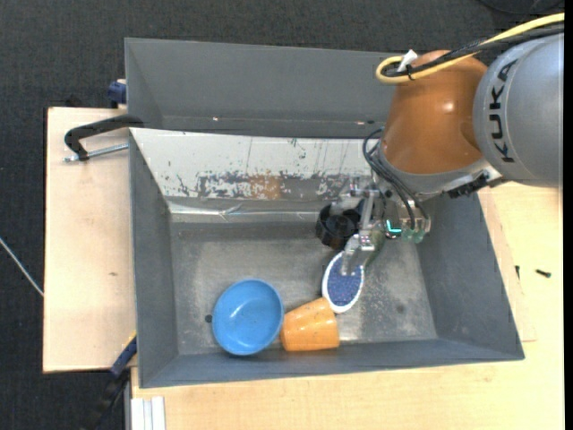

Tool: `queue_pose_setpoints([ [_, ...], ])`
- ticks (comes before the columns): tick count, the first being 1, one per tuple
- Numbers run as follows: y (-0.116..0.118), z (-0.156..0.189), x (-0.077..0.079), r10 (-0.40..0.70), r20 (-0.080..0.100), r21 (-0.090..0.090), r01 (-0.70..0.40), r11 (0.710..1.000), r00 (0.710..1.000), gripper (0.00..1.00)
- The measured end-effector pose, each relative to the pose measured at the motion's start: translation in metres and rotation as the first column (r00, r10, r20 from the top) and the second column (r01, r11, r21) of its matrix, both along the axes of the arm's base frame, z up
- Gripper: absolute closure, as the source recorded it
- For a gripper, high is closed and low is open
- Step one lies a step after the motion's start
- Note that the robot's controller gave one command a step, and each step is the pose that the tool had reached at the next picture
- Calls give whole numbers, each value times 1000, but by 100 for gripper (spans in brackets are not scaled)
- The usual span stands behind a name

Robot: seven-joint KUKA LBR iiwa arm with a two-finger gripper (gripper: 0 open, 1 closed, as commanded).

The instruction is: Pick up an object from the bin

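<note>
My gripper (365,238) hangs low in the bin's right half, under the orange wrist cover. Its lower end meets the upper tip of a blue oval brush with a white rim (343,285), which lies slanted on the bin floor right below it. Whether the brush is gripped or only touched I cannot tell. A black rounded object (336,225) sits just left of the gripper, near the back wall. An orange cup (311,327) lies on its side at the brush's lower end.
A blue bowl (246,316) rests by the front wall, touching the orange cup on its left. The arm reaches in over the bin's right rim.
</note>
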State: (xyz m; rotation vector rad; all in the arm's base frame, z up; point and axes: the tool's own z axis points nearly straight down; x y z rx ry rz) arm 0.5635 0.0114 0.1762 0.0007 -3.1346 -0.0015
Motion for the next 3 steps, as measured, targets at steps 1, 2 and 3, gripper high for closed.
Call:
queue_pose_setpoints([
  [1, -17, -84, -12, 61, 20, 1, -61, 998, 998, 0],
  [2, -15, -87, -14, 62, 14, 4, -62, 998, 998, 100],
  [3, -10, 94, -16, 187, 22, -3, -187, 982, 982, 100],
])
